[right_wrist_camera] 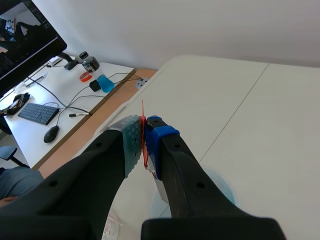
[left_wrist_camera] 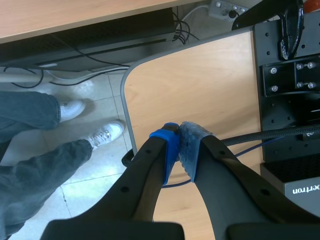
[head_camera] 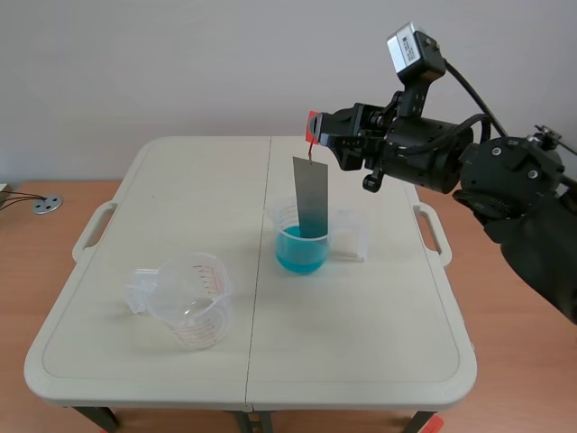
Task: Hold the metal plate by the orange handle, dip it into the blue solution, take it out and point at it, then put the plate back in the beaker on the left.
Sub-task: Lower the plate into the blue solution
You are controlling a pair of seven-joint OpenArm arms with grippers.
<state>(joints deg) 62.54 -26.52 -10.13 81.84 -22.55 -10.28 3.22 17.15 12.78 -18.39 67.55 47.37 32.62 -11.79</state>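
Note:
A grey metal plate (head_camera: 309, 198) hangs upright from its orange handle (head_camera: 313, 129), its lower end dipped in the blue solution (head_camera: 299, 252) inside a clear beaker (head_camera: 297, 236) at mid-table. My right gripper (head_camera: 317, 132) comes in from the right, raised, shut on that handle. In the right wrist view the orange handle (right_wrist_camera: 144, 134) shows as a thin strip pinched between the pads, the beaker (right_wrist_camera: 220, 186) below. An empty clear beaker (head_camera: 193, 299) stands at the left front. My left gripper (left_wrist_camera: 179, 146) is off the table, shut on nothing, over a wooden surface.
The blue beaker's own clear handle sticks out to the right. The white folding table (head_camera: 180, 180) has a centre seam and side handles. In the left wrist view a person's legs and white shoes (left_wrist_camera: 100, 135) stand on the floor, with a black mount (left_wrist_camera: 290, 80) nearby.

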